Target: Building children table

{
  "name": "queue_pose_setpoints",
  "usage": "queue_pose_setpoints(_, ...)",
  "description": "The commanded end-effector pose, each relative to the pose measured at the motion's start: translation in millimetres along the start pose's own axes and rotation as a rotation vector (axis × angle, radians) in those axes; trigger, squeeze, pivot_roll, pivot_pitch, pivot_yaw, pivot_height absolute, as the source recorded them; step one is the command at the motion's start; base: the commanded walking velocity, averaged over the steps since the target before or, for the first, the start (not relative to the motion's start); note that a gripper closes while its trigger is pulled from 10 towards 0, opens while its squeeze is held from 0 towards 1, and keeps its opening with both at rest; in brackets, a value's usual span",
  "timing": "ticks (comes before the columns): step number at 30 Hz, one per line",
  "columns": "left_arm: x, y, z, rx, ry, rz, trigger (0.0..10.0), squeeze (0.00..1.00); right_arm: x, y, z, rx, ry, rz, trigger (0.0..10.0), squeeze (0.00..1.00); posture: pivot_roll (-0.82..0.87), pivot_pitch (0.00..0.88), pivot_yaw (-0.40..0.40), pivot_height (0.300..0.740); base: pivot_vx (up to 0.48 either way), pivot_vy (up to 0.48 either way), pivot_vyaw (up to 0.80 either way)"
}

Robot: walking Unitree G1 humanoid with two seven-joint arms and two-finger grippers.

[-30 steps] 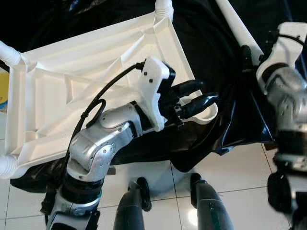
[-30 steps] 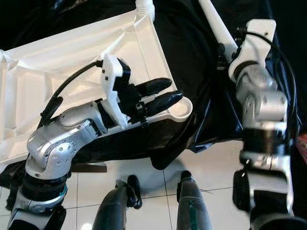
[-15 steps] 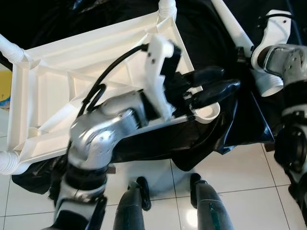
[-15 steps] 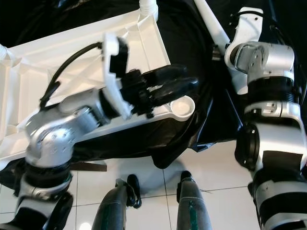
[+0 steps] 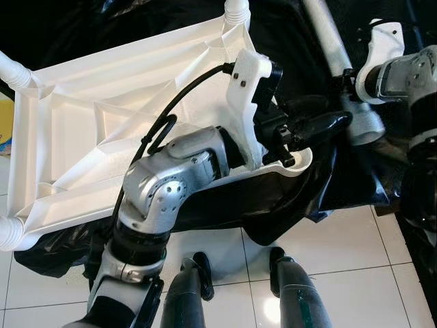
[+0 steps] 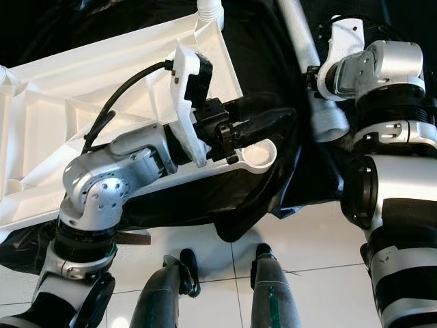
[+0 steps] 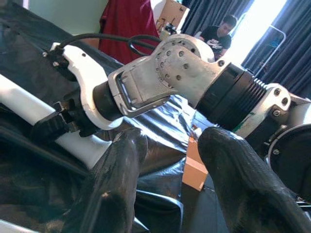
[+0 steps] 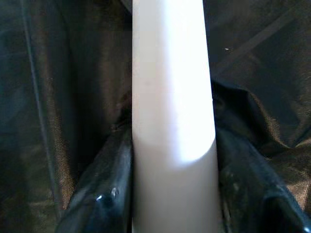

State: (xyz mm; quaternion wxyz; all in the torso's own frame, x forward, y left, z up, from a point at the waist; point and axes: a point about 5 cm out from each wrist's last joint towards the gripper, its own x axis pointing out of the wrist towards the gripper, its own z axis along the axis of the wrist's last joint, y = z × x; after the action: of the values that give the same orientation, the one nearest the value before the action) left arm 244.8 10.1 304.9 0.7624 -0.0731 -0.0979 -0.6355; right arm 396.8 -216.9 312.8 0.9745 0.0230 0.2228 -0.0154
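Right gripper pinches the white table leg between its fingers; left gripper, fingers spread, hovers by the empty corner socket. Light, rigid, slick plastic — grip mid-shaft.

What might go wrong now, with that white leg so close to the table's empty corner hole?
The right gripper clamps the white leg partway along it, so its free end may swing and miss the corner socket. The left gripper hovers open right over that socket and may block the leg. The upturned tabletop rests on loose black sheeting and may slide when pushed.
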Motion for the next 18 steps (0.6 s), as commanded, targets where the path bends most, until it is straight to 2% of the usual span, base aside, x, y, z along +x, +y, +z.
queue_pose_setpoints(1,-0.4,-5.3,-1,0.002,0.004,-0.022,10.0,0.0,6.4,2.0,-15,0.018,0.081,0.018,0.0,0.0,-0.05,0.315,0.076,0.74,0.0,0.0,0.0)
queue_pose_setpoints(4,-0.5,-5.2,-1,0.007,0.006,-0.017,10.0,0.0,5.5,2.6,-11,0.017,0.045,0.028,0.0,0.0,-0.05,0.309,0.073,0.74,0.0,0.0,0.0)
queue_pose_setpoints(6,-6.3,-4.8,4,0.015,-0.001,-0.006,10.0,0.0,3.2,3.4,-4,0.03,-0.028,0.057,0.0,0.0,-0.05,0.307,0.07,0.74,0.0,0.0,0.0)
queue_pose_setpoints(7,-11.4,-5.2,7,0.019,-0.008,-0.003,10.0,0.0,1.7,3.3,0,0.059,-0.064,0.082,10.0,0.0,-0.05,0.298,0.068,0.74,0.0,0.0,0.0)
queue_pose_setpoints(8,-11.4,-5.2,7,0.019,-0.008,-0.003,10.0,0.0,1.7,3.3,0,0.059,-0.064,0.082,10.0,0.0,-0.05,0.298,0.068,0.74,0.0,0.0,0.0)
queue_pose_setpoints(10,-17.9,-5.5,10,0.019,-0.016,0.002,10.0,0.0,-1.4,1.8,4,0.119,-0.095,0.124,10.0,0.0,-0.05,0.293,0.066,0.74,0.0,0.0,0.0)
queue_pose_setpoints(14,-20.1,-5.0,10,0.018,-0.016,0.006,10.0,0.0,-4.0,-0.7,8,0.134,-0.133,0.137,10.0,0.0,-0.05,0.287,0.065,0.74,0.0,0.0,0.0)
queue_pose_setpoints(17,-25.8,0.7,7,0.028,-0.003,0.046,10.0,0.0,-12.1,-9.4,15,0.225,-0.246,0.212,10.0,0.0,-0.05,0.276,0.063,0.74,0.0,0.0,0.0)
queue_pose_setpoints(18,-27.4,3.6,6,0.03,0.0,0.064,10.0,0.0,-14.9,-13.3,16,0.23,-0.304,0.214,10.0,0.0,-0.05,0.268,0.061,0.74,0.0,0.0,0.0)
